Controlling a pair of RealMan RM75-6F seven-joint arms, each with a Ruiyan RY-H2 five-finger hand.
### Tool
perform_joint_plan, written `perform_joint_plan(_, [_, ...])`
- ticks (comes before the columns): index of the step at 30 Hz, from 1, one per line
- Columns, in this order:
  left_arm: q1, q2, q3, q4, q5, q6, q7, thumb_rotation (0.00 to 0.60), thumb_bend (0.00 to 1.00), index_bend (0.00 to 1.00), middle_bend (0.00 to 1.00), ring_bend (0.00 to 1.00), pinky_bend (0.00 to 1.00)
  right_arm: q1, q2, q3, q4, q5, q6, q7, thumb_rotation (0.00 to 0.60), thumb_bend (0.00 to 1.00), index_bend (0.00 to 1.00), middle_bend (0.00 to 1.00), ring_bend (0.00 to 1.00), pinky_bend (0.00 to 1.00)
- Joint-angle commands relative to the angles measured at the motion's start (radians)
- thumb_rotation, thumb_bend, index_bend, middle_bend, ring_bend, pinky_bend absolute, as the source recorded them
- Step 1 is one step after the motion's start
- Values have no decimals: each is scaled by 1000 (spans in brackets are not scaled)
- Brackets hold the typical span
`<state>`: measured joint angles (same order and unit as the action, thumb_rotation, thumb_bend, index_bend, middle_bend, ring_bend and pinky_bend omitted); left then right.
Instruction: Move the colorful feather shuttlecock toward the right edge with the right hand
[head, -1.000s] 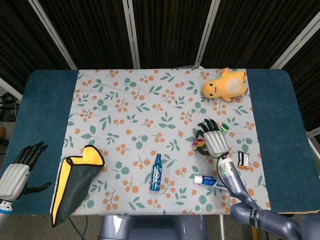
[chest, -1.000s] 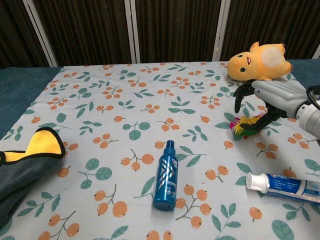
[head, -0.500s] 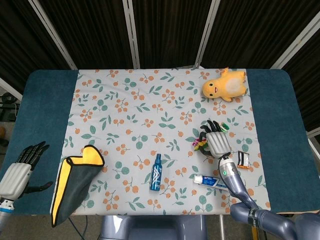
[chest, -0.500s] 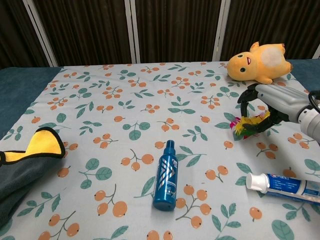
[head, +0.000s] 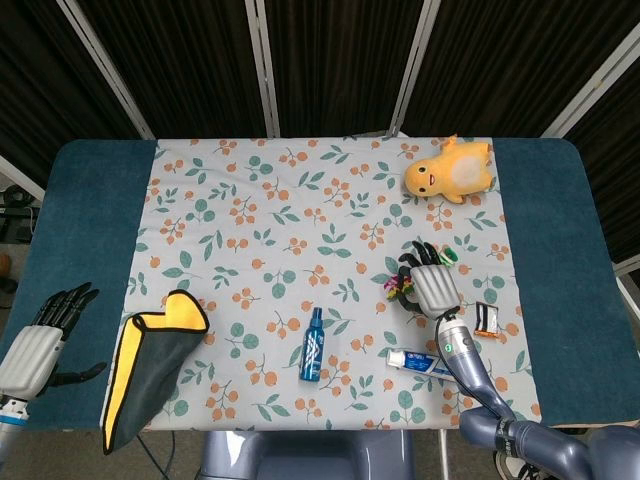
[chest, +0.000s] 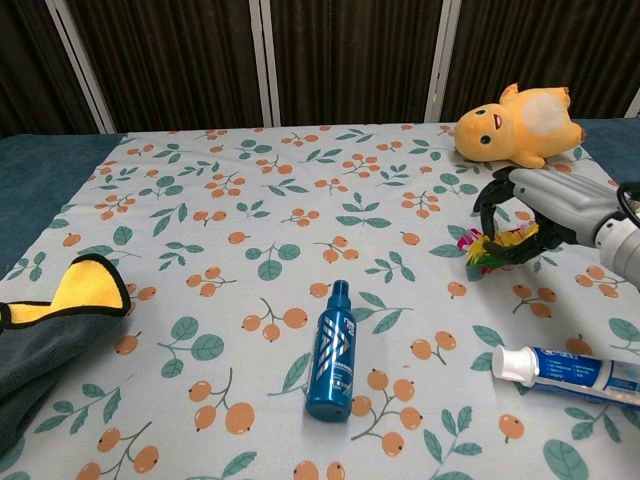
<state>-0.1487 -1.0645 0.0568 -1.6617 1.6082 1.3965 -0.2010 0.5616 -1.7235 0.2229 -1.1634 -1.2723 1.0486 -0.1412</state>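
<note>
Curling around the shuttlecock (chest: 488, 248), the right hand (chest: 545, 205) is sitting over the toy on the flowered cloth (head: 260, 240), a little to the right of the middle and below the yellow plush duck (head: 450, 170). In the chest view the dark fingers (chest: 484, 200) are arching over the bright feathers from above and the thumb is coming in under them from the near side, so the hand is looking wrapped on the shuttlecock, though how firmly it is pressing is hard to tell. The feathers are sticking out toward the cloth's middle, past the fingertips.

To do this step well, the hand is needing a grip on the stiff base rather than on the feathers alone, since feathers are likely bending and slipping out. Lifting it just clear of the cloth before travelling is probably safer than dragging, because dragging may be bunching the fabric. The path to the right edge is passing close to the small orange-and-white packet (head: 487, 318) and, nearer the robot, the toothpaste tube (chest: 565, 372); keeping the forearm high is helping to avoid nudging them.

The left hand (head: 40, 340) is hanging over the blue table (head: 80, 220) at the far left, fingers apart and holding nothing, beside the grey-and-yellow cloth (head: 150, 365).
</note>
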Motion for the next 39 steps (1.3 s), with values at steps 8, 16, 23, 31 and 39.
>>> perform_joint_plan(8, [1, 0, 0, 1, -1, 0, 2, 599, 189, 0, 0, 0, 0, 0, 41, 18, -66, -3, 38, -22, 600, 354, 616, 244, 0, 0])
perform_joint_plan(16, [3, -3, 0, 3, 3, 6, 8, 598, 192, 0, 0, 0, 0, -6, 128, 53, -189, 3, 84, -66, 600, 357, 618, 244, 0, 0])
perform_joint_plan(23, [6, -9, 1, 9, 11, 15, 23, 599, 190, 0, 0, 0, 0, -35, 209, 95, -318, 41, 147, -91, 600, 357, 625, 250, 0, 0])
perform_joint_plan(31, [10, -17, -1, 13, 13, 25, 38, 598, 190, 0, 0, 0, 0, -67, 277, 100, -414, 64, 191, -112, 600, 358, 629, 250, 0, 0])
perform_joint_plan(39, [14, -22, -1, 15, 17, 34, 51, 600, 190, 0, 0, 0, 0, -103, 328, 82, -488, 61, 233, -112, 600, 358, 629, 250, 0, 0])
